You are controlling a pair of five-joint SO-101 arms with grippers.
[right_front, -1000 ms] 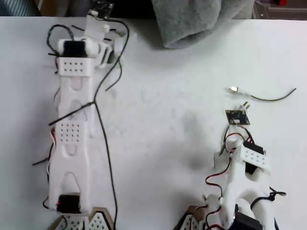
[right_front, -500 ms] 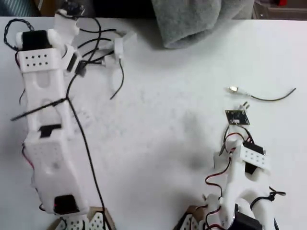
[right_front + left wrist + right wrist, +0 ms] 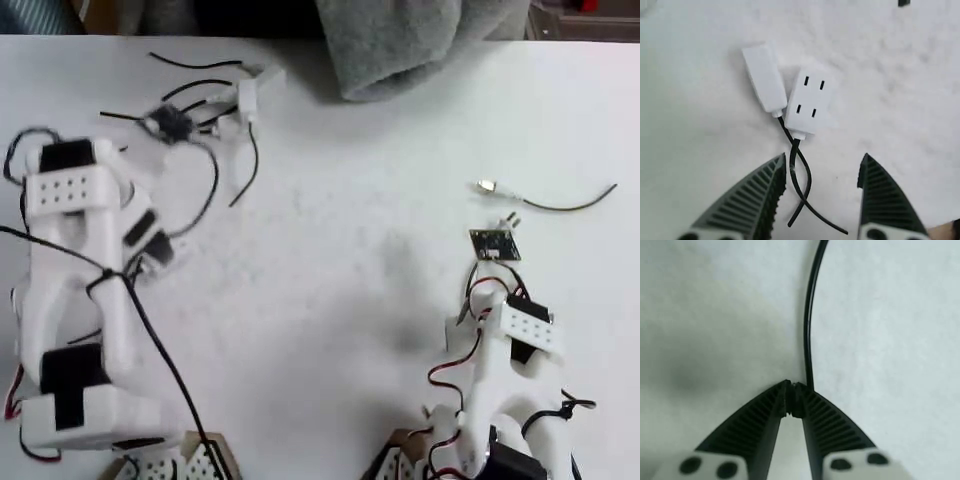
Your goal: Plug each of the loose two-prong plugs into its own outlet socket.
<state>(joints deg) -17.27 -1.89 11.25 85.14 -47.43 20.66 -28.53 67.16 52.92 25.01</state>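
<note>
A white outlet block (image 3: 809, 102) with two pairs of slots lies face up on the table. A white plug body (image 3: 764, 79) lies right beside it, and their black cords (image 3: 799, 175) cross. My left gripper (image 3: 824, 160) hangs open above those cords, holding nothing. The same white pieces (image 3: 245, 95) lie at the left in the high view, right by the left gripper. A small loose plug (image 3: 487, 186) with a thin black cord (image 3: 570, 207) lies at the right. My right gripper (image 3: 792, 400) is shut, and a cord (image 3: 810, 315) runs away from just beside its tips.
A grey cloth (image 3: 420, 45) lies at the table's far edge. Loose black wires (image 3: 190, 85) spread around the far left. Both arm bases (image 3: 470, 440) stand at the near edge, with bare white table (image 3: 350, 250) between them.
The left arm has drawn back from the far left of the table and folded toward the near edge. The right arm, the loose plug and its cord have not moved.
</note>
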